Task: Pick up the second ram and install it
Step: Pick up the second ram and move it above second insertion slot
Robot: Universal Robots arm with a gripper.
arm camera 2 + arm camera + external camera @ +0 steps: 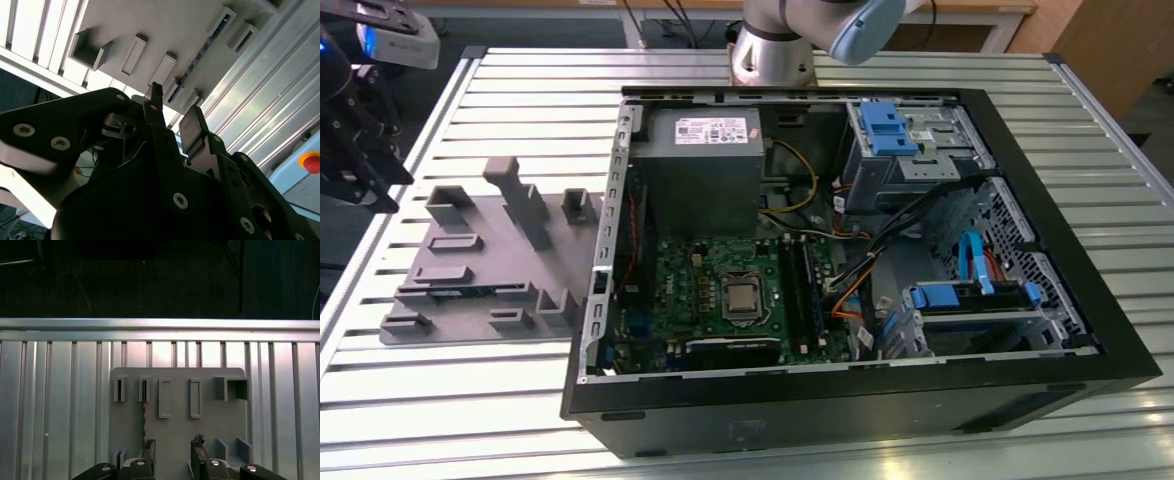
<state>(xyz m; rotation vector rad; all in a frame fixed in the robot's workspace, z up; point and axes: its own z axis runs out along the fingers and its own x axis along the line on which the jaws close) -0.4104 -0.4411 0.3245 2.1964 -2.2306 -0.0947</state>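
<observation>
Where the first wrist view shows us the black metal gripper (173,452) part open, empty, the exterior view puts the narrow blue second ram (460,291), slotted in the grey plastic tray (480,232), at its five o'clock.

- Exterior view: bright, even light from above; glare bands across the ribbed counter (520,90); computer case (854,410) interior shadowed.
- Second wrist view: gripper (172,106) dark, backlit.
- First wrist view: blackness beyond counter's edge.
</observation>
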